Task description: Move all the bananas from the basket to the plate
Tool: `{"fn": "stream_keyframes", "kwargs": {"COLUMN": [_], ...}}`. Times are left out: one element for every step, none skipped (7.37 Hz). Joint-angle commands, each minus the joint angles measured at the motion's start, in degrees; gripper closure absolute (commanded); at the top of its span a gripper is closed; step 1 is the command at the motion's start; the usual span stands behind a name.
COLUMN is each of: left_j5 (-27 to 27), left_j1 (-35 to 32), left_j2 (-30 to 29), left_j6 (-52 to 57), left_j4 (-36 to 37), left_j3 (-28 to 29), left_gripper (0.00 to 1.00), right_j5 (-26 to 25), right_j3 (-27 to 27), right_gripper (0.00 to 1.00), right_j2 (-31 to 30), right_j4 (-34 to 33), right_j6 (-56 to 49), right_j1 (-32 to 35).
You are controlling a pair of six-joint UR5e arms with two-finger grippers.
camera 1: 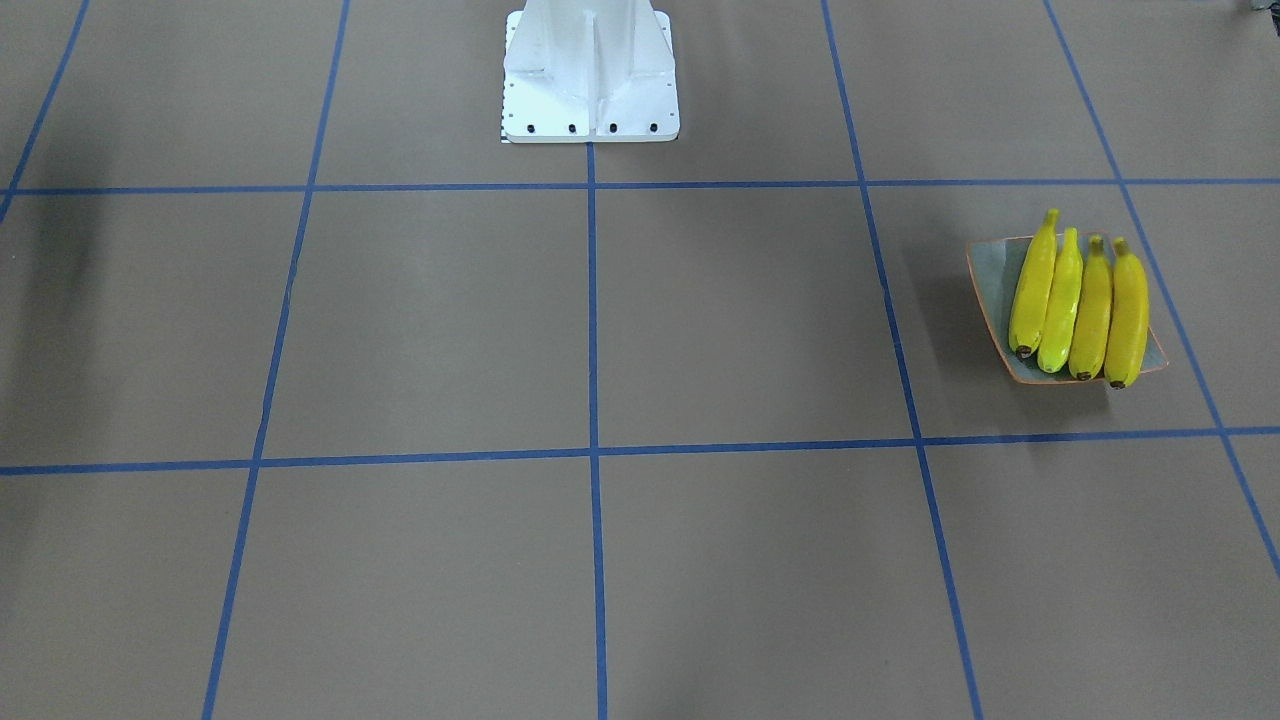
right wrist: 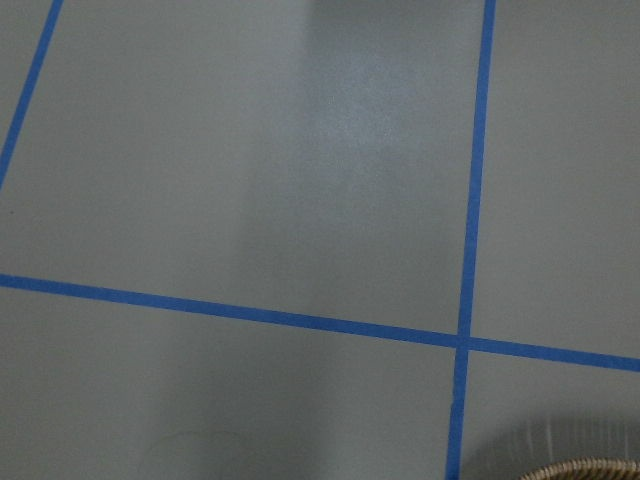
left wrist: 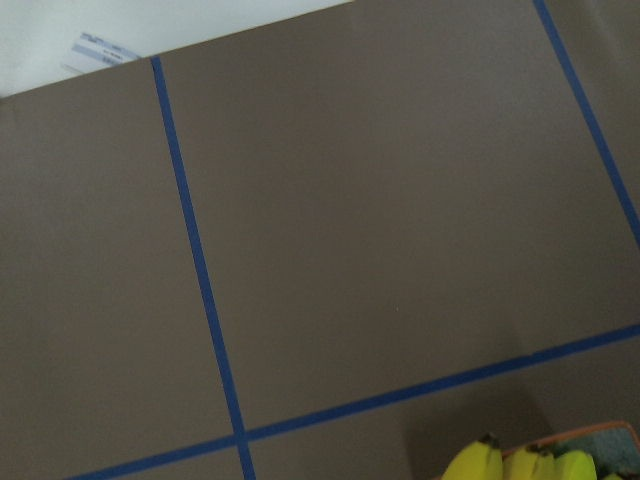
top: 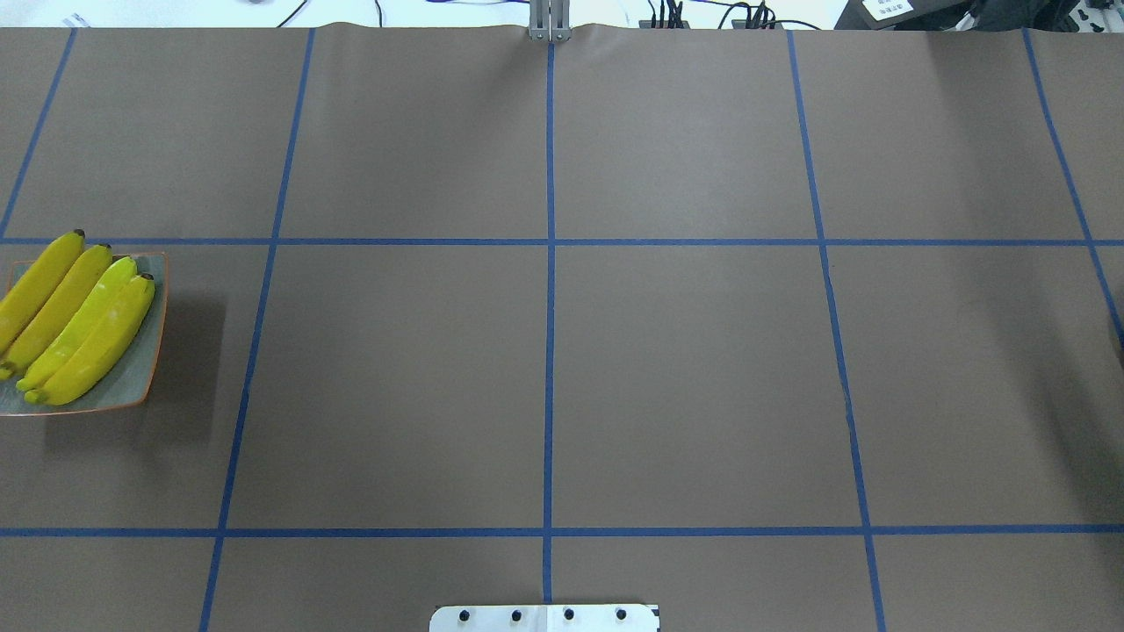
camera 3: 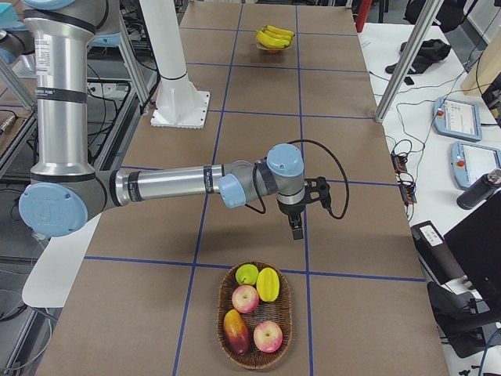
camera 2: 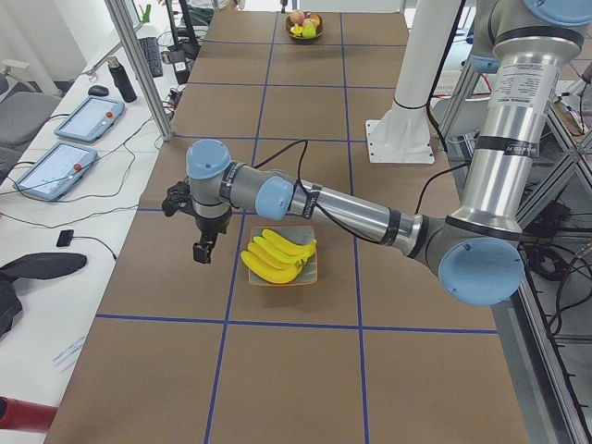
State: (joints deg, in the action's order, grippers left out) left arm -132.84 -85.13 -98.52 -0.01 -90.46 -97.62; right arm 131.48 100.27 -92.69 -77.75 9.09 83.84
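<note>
I record all four bananas (camera 1: 1090, 310) lying side by side on the plate (camera 1: 990, 270) and none in the basket (camera 3: 252, 363), so I judge the transfer complete, with only withdrawal called for; the left tool (camera 2: 205, 248) and right tool (camera 3: 297, 229) both stand open.

I am seeing the plate (top: 132, 386) and bananas (top: 88, 333) running off the overhead view's left edge. Both the left gripper (camera 2: 203, 252) and right gripper (camera 3: 297, 231) are looking wide open.

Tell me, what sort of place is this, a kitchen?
Likely a robotics lab, not a kitchen: a metal left arm and right arm reach over a table gridded in blue tape, with touchscreen control tablets on a side desk.
</note>
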Motion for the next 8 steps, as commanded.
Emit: {"fn": "stream_keyframes", "kwargs": {"left_j5": [-0.2, -0.4, -0.6, -0.6, -0.9, -4.1, -5.3, -5.1], "left_j1": [0.1, 0.1, 0.1, 0.1, 0.1, 0.1, 0.1, 0.2], "left_j2": [5.9, 6.0, 6.0, 6.0, 6.0, 6.3, 7.1, 7.2], "left_j6": [2.7, 2.7, 2.7, 2.1, 1.5, -0.4, -0.4, -0.5], "left_j4": [1.2, 1.2, 1.3, 1.6, 1.8, 1.7, 1.4, 1.3], "left_j3": [-1.5, -1.8, -2.0, -2.6, -2.7, -2.7, -2.7, -2.9], "left_gripper": [0.01, 0.01, 0.01, 0.01, 0.01, 0.01, 0.01, 0.01], "right_j5": [0.4, 0.4, 0.5, 0.6, 0.7, 1.5, 2.7, 2.8], "right_j3": [0.7, 0.6, 0.7, 0.8, 0.6, 1.0, 1.1, 1.1], "right_gripper": [0.0, 0.0, 0.0, 0.0, 0.0, 0.0, 0.0, 0.0], "right_j2": [0.3, 0.3, 0.1, 0.0, 0.3, 0.4, 0.4, 0.3], "right_j4": [-4.9, -4.9, -4.9, -4.9, -5.6, -7.2, -7.8, -7.8], "right_j6": [-3.8, -3.8, -3.8, -3.8, -3.8, -3.9, -4.0, -3.9], "right_j1": [1.6, 1.7, 1.7, 1.9, 1.9, 1.9, 1.9, 1.9]}}
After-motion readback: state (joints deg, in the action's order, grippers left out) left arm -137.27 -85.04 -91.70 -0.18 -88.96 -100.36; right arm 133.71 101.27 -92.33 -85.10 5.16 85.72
